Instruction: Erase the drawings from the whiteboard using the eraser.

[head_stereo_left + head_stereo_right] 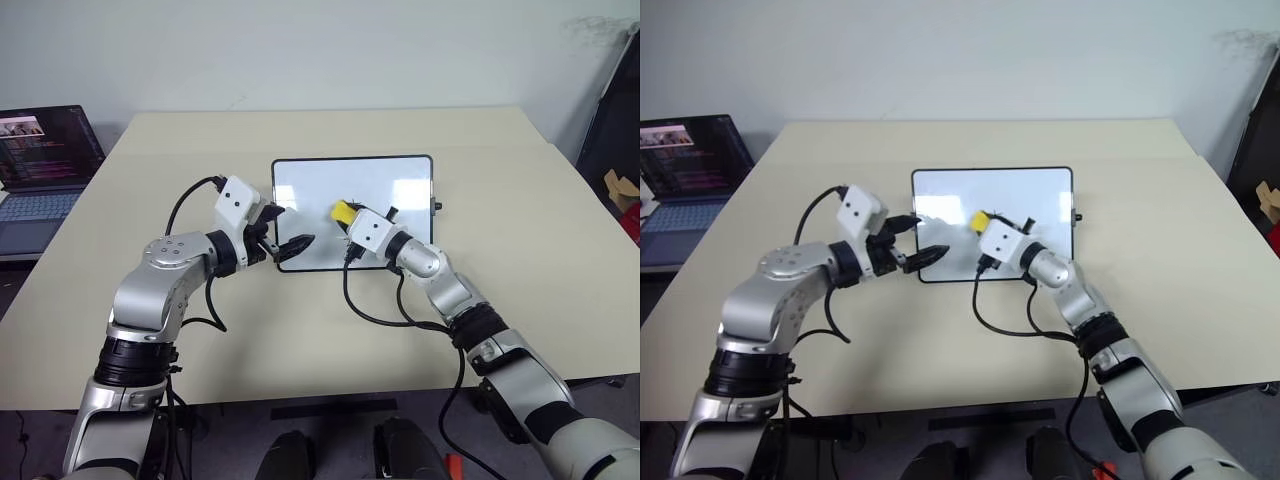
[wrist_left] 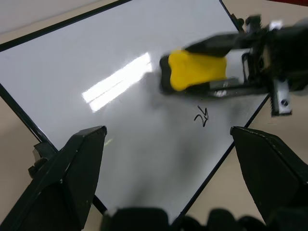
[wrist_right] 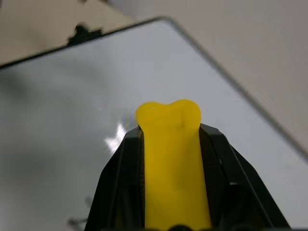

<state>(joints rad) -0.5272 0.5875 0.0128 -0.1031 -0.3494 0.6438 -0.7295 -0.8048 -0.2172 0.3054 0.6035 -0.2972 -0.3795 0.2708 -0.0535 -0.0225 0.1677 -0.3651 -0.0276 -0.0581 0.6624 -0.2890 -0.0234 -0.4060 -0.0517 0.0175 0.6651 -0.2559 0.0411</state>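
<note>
Glossy white whiteboard [image 1: 310, 205], thin black frame, rounded corners, flat on matte beige table [image 1: 520, 260]. One eraser [image 2: 195, 71]: yellow block w/ rounded, lobed end, dark underside, clamped btwn the right gripper [image 3: 169, 130] fingers, over the board's middle. One drawing [image 2: 202, 117] visible, a thin black scribble just beside the eraser. Left gripper [image 2: 168, 159] spread wide, empty, at the board's near-left edge. One laptop [image 1: 40, 165] far left.

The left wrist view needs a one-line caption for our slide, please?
Right gripper holds the yellow eraser on the whiteboard above one remaining scribble.
</note>
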